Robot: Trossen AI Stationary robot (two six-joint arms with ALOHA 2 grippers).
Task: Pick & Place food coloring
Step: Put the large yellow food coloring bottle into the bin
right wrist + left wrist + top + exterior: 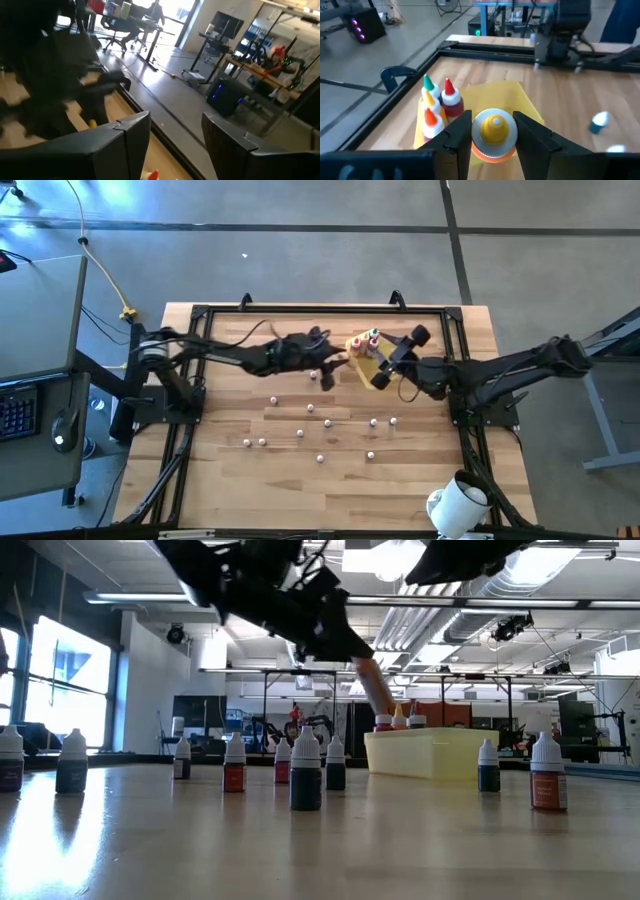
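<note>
Food coloring bottle, yellow-capped [493,131], gripped between the left pincer [335,367] fingers at upper centre of the high view, tilted beside the yellow tray [366,366], presumably to join the bottles standing there; right pincer [383,366] hovers open at the tray's right edge.

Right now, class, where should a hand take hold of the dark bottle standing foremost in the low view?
Grip the dark bottle across its straight body, below the tapered white cap, descending from above: it stands upright, apart from its neighbours.
</note>
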